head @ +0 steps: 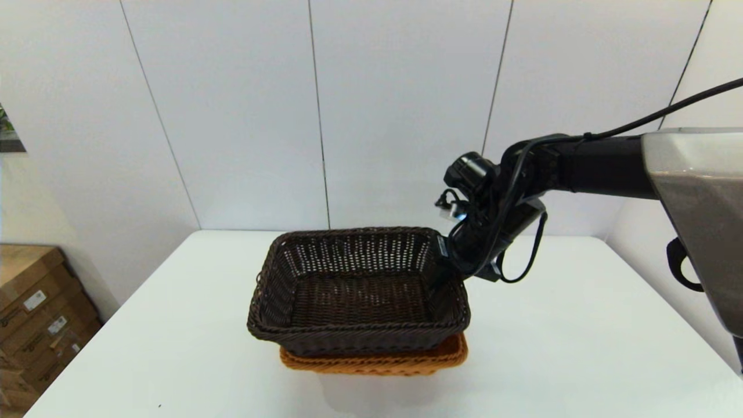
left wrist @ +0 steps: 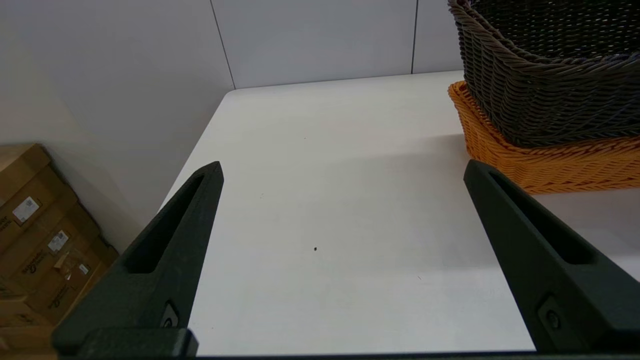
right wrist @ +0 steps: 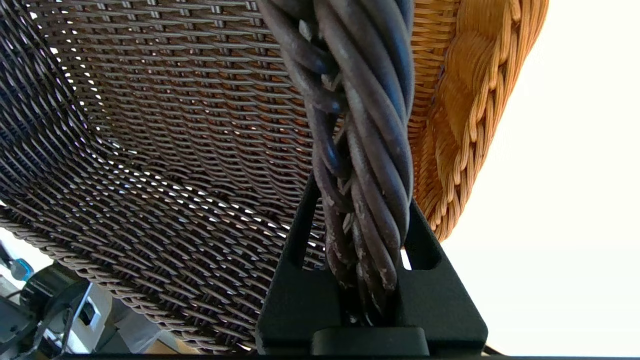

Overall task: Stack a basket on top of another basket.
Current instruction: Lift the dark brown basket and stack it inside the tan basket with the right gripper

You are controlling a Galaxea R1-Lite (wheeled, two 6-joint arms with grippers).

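White table (head: 580,325), 2 baskets near its middle. Dark brown basket (head: 360,290) sits nested on the orange basket (head: 377,363), tilted slightly, orange rim showing along the near and right sides. Right gripper (right wrist: 362,220) at the dark basket's far right corner, jaws clamped on its rolled rim. Left gripper (left wrist: 342,172) facing bare table beside the stack, jaws wide apart, holding nothing.

The dark brown basket (head: 358,290) covers nearly all of the orange basket (head: 383,363), leaving only a front strip beneath it. The right gripper (head: 446,255), at the dark basket's far right corner, has its fingertips hidden behind the rim. Beside that basket, the left gripper (left wrist: 342,175) shows only two fingers, cut off at the base.
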